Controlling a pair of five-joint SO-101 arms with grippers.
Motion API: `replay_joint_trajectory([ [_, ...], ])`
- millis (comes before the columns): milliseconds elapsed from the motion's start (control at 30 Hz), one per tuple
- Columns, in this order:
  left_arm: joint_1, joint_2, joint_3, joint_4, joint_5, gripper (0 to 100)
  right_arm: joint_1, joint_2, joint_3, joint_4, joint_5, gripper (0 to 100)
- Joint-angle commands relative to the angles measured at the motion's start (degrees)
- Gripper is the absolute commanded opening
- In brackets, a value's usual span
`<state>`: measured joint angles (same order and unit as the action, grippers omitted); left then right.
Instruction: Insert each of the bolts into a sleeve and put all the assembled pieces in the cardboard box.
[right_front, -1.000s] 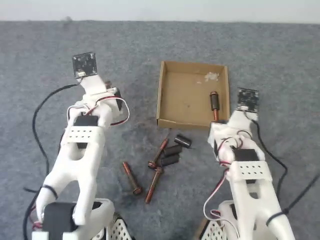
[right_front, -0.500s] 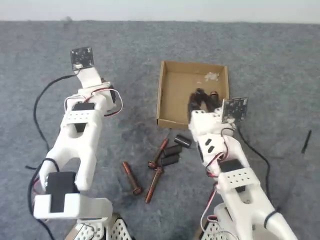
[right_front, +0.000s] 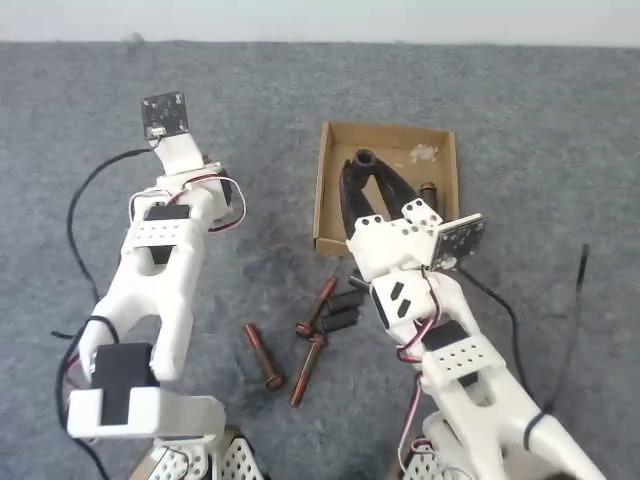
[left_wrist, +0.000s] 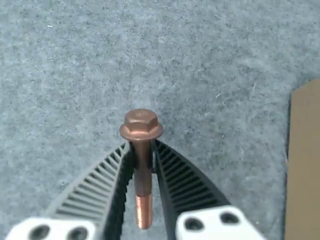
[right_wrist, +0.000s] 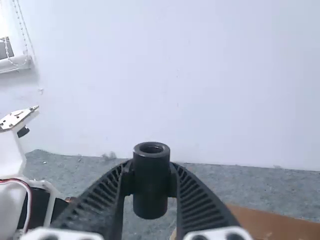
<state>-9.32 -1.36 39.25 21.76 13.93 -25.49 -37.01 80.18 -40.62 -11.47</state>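
Note:
My left gripper (left_wrist: 141, 146) is shut on a copper bolt (left_wrist: 142, 124), hex head pointing away from the wrist, above the grey carpet. The left arm (right_front: 165, 250) stands left of the cardboard box (right_front: 322, 190). My right gripper (right_front: 363, 166) is raised over the box's left part and is shut on a black sleeve (right_front: 362, 158), held upright with its bore facing up (right_wrist: 150, 175). An assembled bolt and sleeve (right_front: 428, 190) lies in the box by its right wall. Three loose bolts (right_front: 262, 355) and some black sleeves (right_front: 343, 301) lie on the carpet in front of the box.
Grey carpet (right_front: 560, 130) covers the whole table, with open room to the left of the left arm and to the right of the box. A black cable (right_front: 578, 290) arcs up beside the right arm. A white wall (right_wrist: 210, 75) rises behind the table.
The right arm has swung left and lifted its gripper with the black sleeve from the box's right front corner to above its left part. The left arm shifted slightly, then held.

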Motion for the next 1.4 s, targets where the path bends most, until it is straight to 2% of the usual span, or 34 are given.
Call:
replay_joint_trajectory([
  [0,-0.26,-0.18,-3.30,-0.09,-0.70,2,-0.22,7.69,-0.79,-10.15,-0.44,0.6],
  [133,-0.26,-0.18,-3.30,-0.09,-0.70,2,-0.22,19.38,-2.20,-20.35,-0.35,0.6],
  [400,-0.26,-0.09,-3.30,-0.18,-0.70,2,-0.48,39.52,-7.03,-31.87,-0.35,0.6],
  [567,0.62,0.00,-3.30,-0.18,-0.79,2,-1.80,47.60,-4.66,-39.87,-0.35,0.6],
  [767,0.62,0.00,-3.30,-0.18,-0.79,2,-4.26,49.80,3.96,-49.89,-0.26,0.6],
  [1033,0.62,0.00,-3.21,-0.18,-0.79,2,-4.97,49.80,13.71,-56.22,-0.26,0.6],
  [1367,0.62,-0.09,-3.21,-0.18,-0.79,2,-7.16,50.07,13.54,-53.49,-0.26,0.6],
])
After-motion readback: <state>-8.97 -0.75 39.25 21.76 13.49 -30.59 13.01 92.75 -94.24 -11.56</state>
